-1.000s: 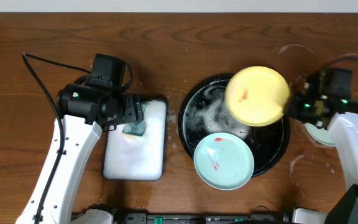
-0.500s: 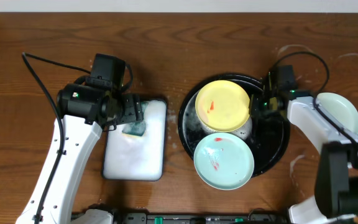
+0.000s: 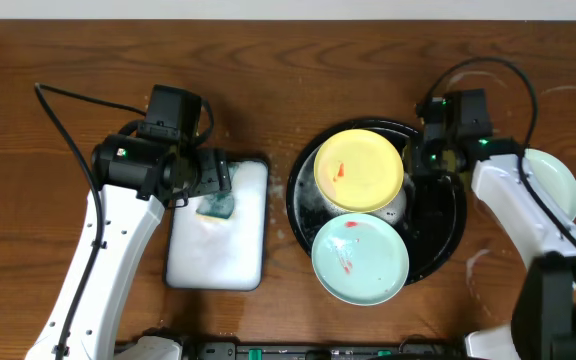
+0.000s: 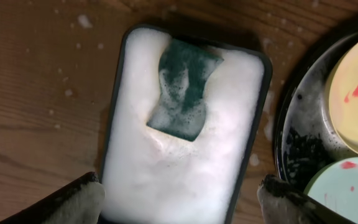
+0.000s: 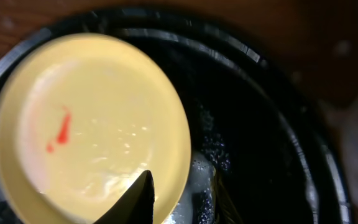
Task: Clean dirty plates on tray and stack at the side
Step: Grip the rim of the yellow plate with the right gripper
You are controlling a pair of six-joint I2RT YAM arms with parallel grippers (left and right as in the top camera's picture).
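yellow plate [image 3: 359, 170] lowered into tray [image 3: 440, 232] | right jaws at its rim

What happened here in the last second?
The right gripper brought the yellow plate leftward and down into the tray, let it go, and backed toward the rim. The left gripper, sponge and mint plate in the tray stayed put.

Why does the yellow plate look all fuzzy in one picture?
Right wrist view: the yellow plate and the tray are soft, perhaps too close to focus. Overhead view: that plate is crisp. Left wrist view: only the left fingers blur.
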